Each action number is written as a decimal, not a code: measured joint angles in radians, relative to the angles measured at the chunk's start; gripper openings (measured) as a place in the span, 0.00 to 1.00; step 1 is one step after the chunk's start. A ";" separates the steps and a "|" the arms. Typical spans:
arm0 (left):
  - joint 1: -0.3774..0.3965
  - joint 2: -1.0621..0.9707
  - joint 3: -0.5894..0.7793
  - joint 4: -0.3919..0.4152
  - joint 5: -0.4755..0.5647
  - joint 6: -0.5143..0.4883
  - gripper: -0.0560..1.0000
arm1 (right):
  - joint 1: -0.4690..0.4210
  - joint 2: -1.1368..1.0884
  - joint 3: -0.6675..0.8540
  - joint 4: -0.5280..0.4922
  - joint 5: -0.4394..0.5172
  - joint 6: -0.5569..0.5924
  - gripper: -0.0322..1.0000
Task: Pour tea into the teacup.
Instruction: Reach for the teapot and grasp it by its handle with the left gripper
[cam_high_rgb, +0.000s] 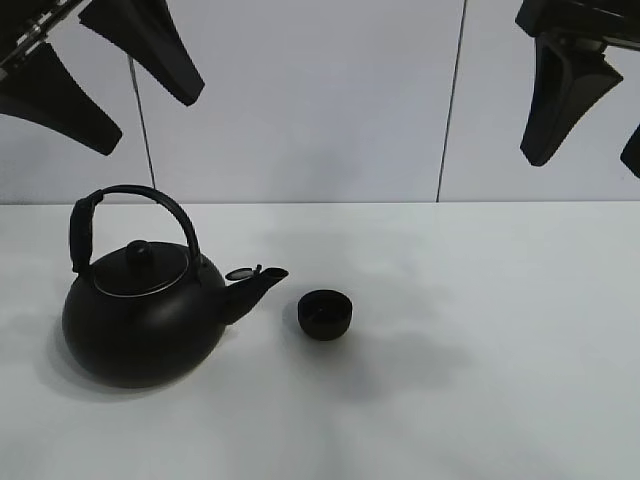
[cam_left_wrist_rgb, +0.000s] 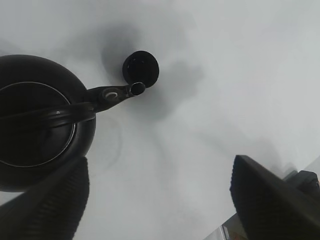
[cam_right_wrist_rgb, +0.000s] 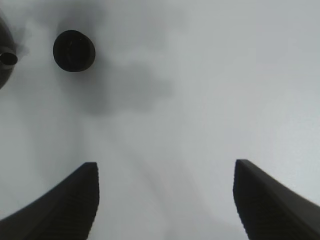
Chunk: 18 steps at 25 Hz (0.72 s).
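Observation:
A small matte black teacup stands on the white table, just right of the spout of a big round black kettle with an arched handle. The cup also shows in the left wrist view and in the right wrist view. The kettle shows in the left wrist view, its spout tip close to the cup. My left gripper hangs open high above the kettle. My right gripper hangs open high at the right, far from the cup. Both are empty.
The white table runs wide to the right of the cup. A pale panelled wall stands behind it. A table edge with dark hardware shows in the left wrist view.

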 joint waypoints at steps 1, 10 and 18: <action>0.000 0.000 0.000 0.000 0.000 0.000 0.59 | 0.000 -0.001 0.000 0.003 0.000 0.000 0.53; 0.000 0.000 0.000 0.000 0.000 0.000 0.59 | 0.000 -0.002 0.000 0.007 -0.001 0.003 0.53; 0.000 0.000 0.000 0.000 0.000 0.000 0.59 | 0.000 -0.002 0.000 0.010 -0.002 0.003 0.53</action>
